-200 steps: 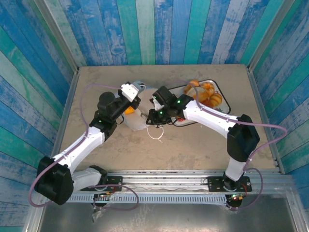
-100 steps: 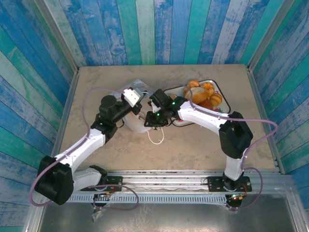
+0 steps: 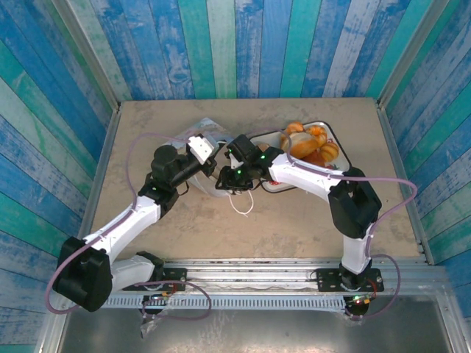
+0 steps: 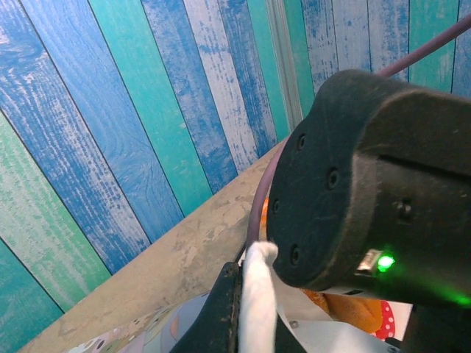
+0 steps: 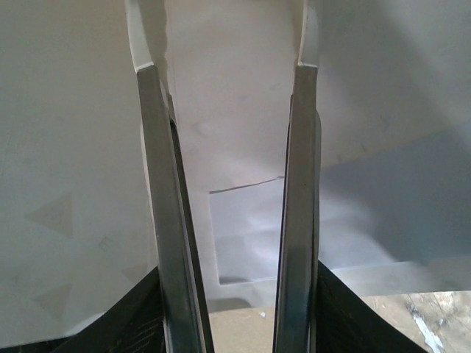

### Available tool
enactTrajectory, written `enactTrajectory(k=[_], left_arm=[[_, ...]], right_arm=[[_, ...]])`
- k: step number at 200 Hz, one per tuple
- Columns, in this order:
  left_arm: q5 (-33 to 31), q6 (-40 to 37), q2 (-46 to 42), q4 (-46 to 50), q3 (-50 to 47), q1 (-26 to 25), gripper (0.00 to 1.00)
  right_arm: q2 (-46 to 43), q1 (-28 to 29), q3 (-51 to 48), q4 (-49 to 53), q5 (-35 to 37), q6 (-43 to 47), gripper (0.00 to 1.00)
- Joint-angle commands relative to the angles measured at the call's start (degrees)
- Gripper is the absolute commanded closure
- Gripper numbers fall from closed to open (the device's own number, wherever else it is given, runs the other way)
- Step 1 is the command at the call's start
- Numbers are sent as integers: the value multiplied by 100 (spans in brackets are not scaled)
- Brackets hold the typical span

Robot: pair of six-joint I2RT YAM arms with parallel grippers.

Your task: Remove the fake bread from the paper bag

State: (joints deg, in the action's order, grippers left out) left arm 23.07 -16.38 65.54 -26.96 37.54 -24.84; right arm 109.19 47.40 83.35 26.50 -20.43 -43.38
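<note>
White bag (image 5: 73,147), faint grey triangles. Right of it: golden-orange bread (image 3: 313,143), white tray (image 3: 265,137) with red prints. Mottled beige table (image 3: 294,220). Worn blue, teal, white plank walls (image 3: 221,44).

Probably a robot lab booth: blue-and-teal plank walls (image 3: 221,44), beige tabletop (image 3: 294,228), metal mounting rail (image 3: 250,278) along the near edge.

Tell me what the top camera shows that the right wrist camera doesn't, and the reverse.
From the top camera you gain the layout: fake bread piled on the tray, just right of the paper bag, with a cord handle lying loose on its near side. From the right wrist you gain the close-up: the right gripper open, bare white paper between its fingers, no bread there. Both give the bag's white paper.
</note>
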Motion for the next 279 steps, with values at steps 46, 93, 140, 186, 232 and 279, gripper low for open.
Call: enactTrajectory(k=[46,93,140,186,232,279], left_arm=[[294,139,1,-182,-2,-20,100],[366,137,158,-160,88,-21,100],[573,157,301,-93,222,-21,100],[663,127,293,56,228,-23,100],[686,114,293,155,265,-23,100],[511,15,208,267,188,-23,100]], right_arm=[[515,-53,173,-663,-253,-255,54],[635,-50,335,-929,-456,-75,50],[948,-47,637,-860,-616,-19,50],[1173,-51,922,-883,-794,48,46],[1198,-64,985,-868,-784,117,64],[867,-118,644,-822,-625,180,80]])
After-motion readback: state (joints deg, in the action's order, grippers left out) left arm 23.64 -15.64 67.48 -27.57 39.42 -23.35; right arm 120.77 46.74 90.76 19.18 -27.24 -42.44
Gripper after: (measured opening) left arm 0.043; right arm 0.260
